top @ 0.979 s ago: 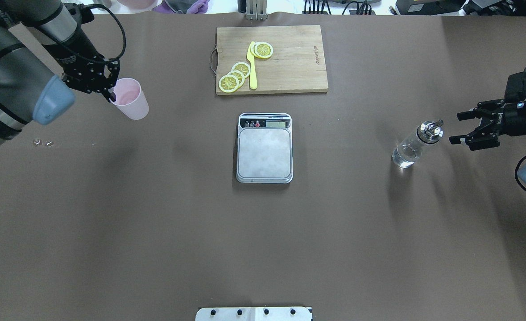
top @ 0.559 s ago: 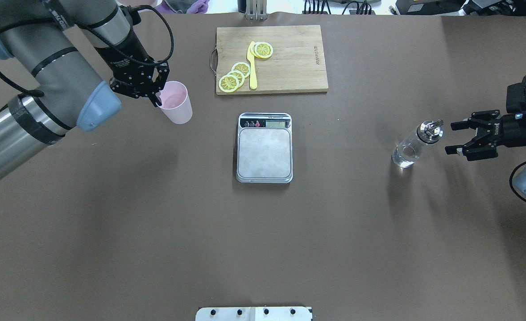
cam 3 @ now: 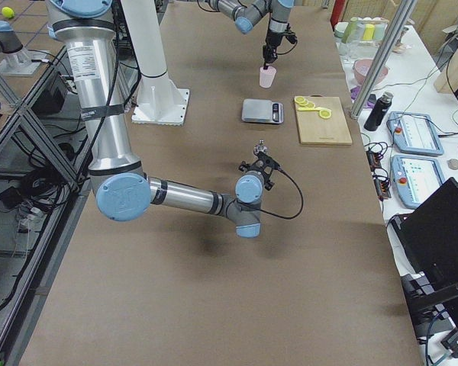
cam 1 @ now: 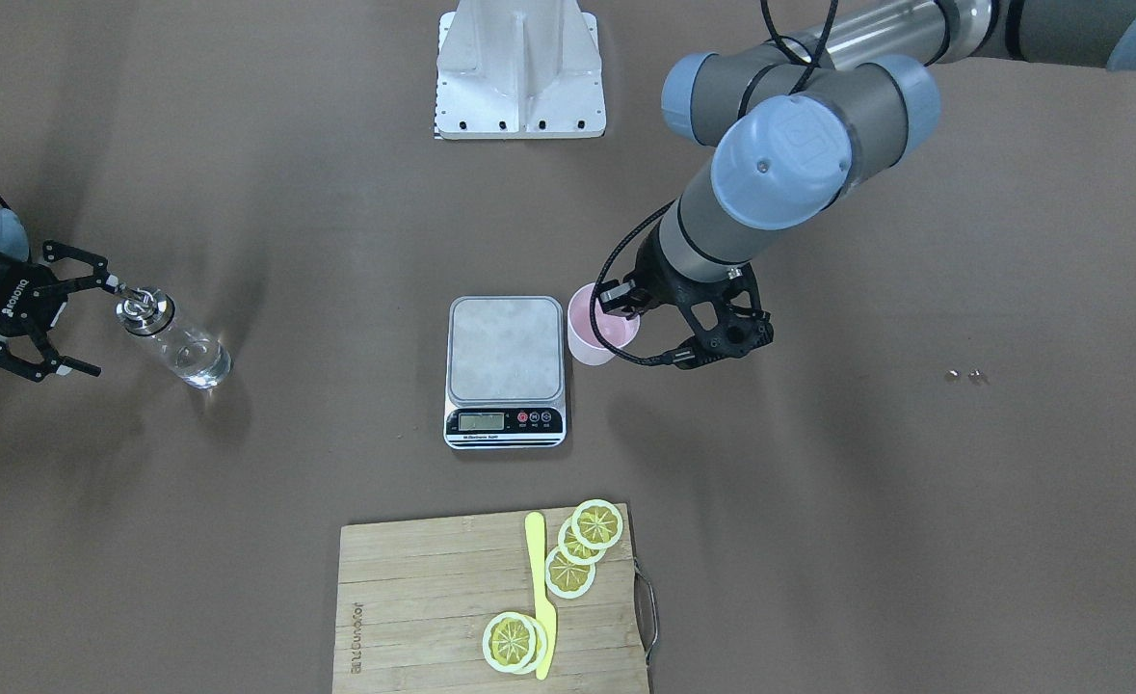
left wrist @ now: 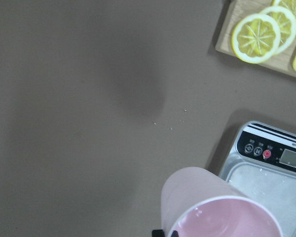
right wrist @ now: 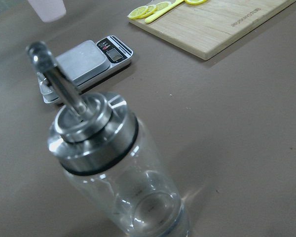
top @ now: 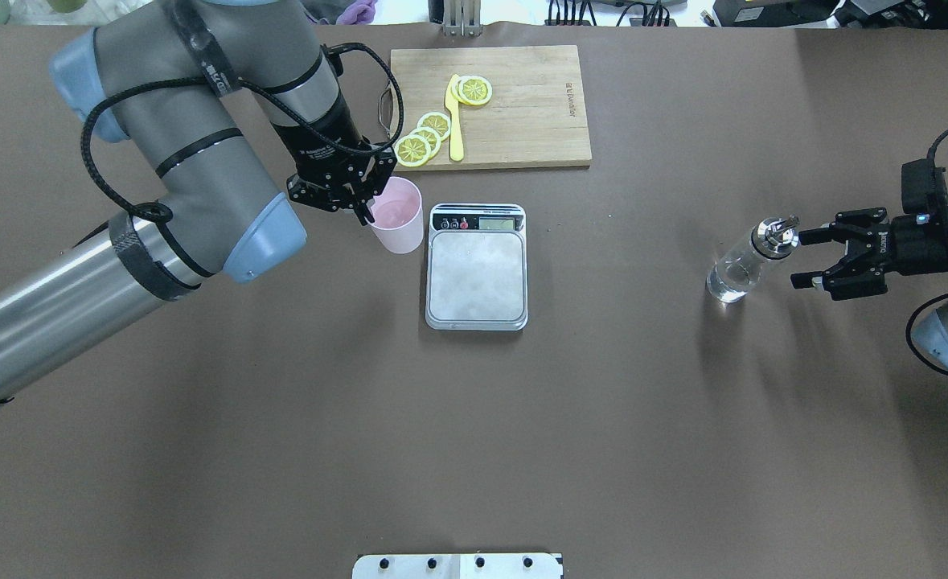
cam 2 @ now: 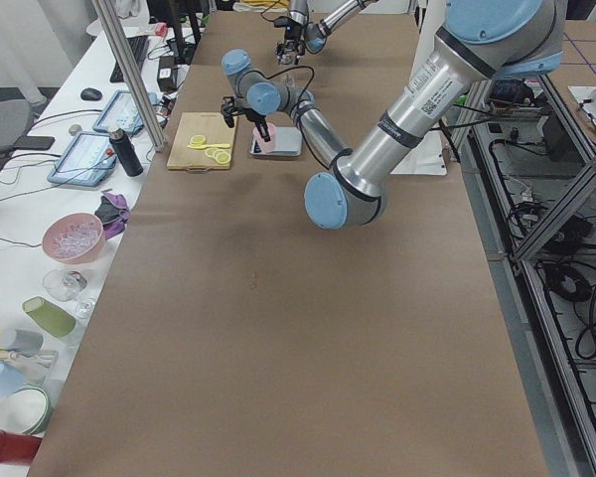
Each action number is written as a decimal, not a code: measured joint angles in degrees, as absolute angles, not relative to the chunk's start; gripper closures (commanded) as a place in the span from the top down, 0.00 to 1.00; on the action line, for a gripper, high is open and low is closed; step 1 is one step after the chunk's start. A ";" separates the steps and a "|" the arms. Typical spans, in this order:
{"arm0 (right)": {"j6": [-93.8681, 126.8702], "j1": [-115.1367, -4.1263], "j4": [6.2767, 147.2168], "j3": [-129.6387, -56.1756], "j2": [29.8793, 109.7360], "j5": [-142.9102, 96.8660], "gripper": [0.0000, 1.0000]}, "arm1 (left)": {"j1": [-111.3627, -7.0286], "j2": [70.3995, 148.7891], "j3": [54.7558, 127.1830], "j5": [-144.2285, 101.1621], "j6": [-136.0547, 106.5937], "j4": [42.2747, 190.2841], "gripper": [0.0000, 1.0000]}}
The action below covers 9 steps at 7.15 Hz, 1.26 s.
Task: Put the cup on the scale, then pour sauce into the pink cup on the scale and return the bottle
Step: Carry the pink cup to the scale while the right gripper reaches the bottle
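Count: one cup (top: 397,219), pale pink and tapered, pinched at its rim by the left gripper (top: 363,209) just beside the one steel-topped scale (top: 476,277), not on it. One clear glass bottle (top: 732,272) with a metal spout stands on the surface (top: 474,450), the right gripper (top: 801,259) spread wide near its cap. One wooden board (top: 530,104) carries five lemon slices (top: 414,150) and one yellow knife (top: 455,121).

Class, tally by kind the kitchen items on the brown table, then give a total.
Pink cup: 1
Scale: 1
Glass bottle: 1
Cutting board: 1
Yellow knife: 1
Lemon slices: 5
Total: 10
Tiny shiny specks: too small to tell, uncounted.
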<state>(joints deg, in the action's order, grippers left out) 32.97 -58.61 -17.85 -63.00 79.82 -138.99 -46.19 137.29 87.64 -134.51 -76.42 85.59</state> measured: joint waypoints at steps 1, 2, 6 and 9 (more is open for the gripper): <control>33.25 -58.30 -17.93 -63.01 79.77 -138.64 1.00 | -45.58 139.84 85.00 -133.83 -79.04 86.72 0.00; 33.66 -57.81 -18.00 -63.01 79.71 -137.93 1.00 | -44.85 142.34 81.81 -132.28 -81.75 88.61 0.00; 37.40 -55.05 -20.22 -63.01 79.57 -135.02 1.00 | -42.16 146.84 76.38 -129.25 -86.88 91.75 0.00; 38.70 -52.98 -21.61 -62.98 79.55 -132.60 1.00 | -40.27 147.20 75.96 -127.83 -88.01 91.84 0.00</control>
